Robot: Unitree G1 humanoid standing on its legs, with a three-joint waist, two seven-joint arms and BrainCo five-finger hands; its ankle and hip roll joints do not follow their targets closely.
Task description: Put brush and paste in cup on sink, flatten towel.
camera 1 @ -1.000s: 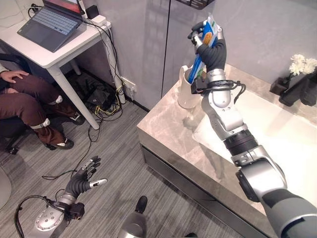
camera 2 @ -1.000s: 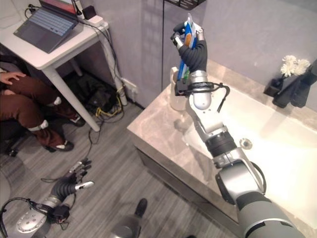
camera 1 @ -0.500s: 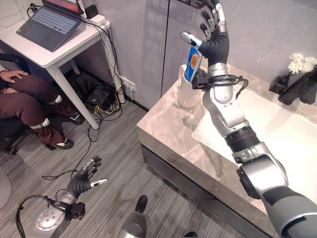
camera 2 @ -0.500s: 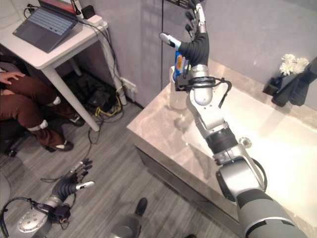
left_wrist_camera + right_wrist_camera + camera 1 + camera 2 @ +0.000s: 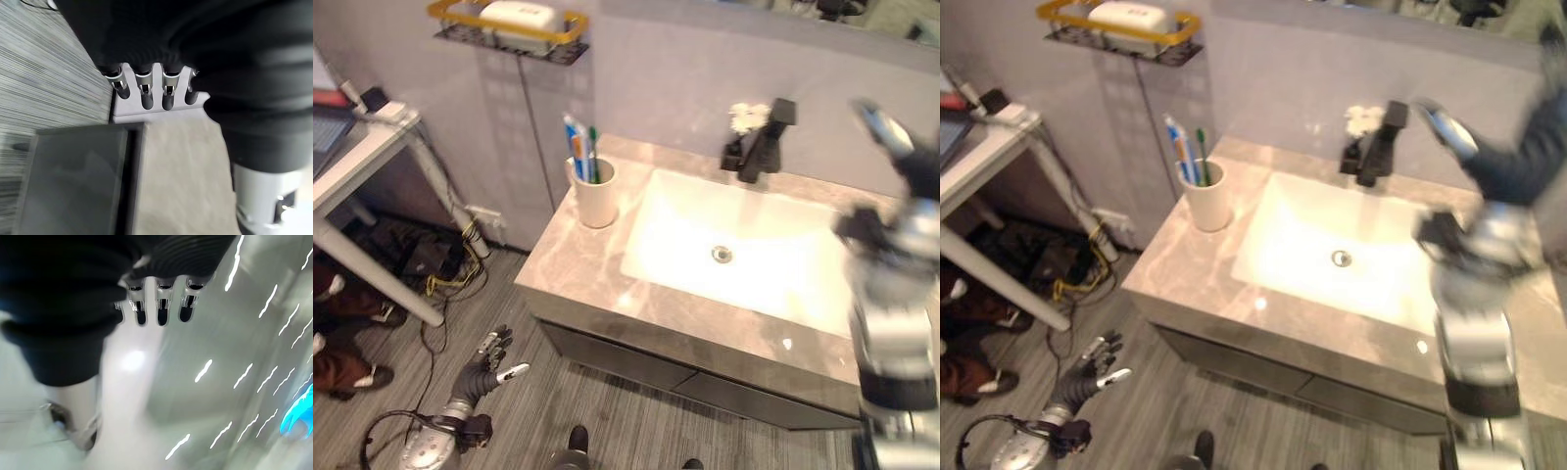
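On sink: paste (image 5: pixel 575 147) now in cup (image 5: pixel 595 193) | right hand (image 5: pixel 1449 132) released, withdrawn

We see a cream ceramic cup (image 5: pixel 595 196) holding a blue-and-white paste tube (image 5: pixel 576 148) and a green-handled brush (image 5: pixel 591 154). At three o'clock of it lies the white basin (image 5: pixel 744 250), set in a veined beige marble counter (image 5: pixel 570 272), with a black tap (image 5: pixel 767 140).

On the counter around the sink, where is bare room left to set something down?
The counter is bare along its front edge and between the cup and the basin. The back strip is crowded: the cup holds toothpaste and brush, and the black tap stands beside a white flower.
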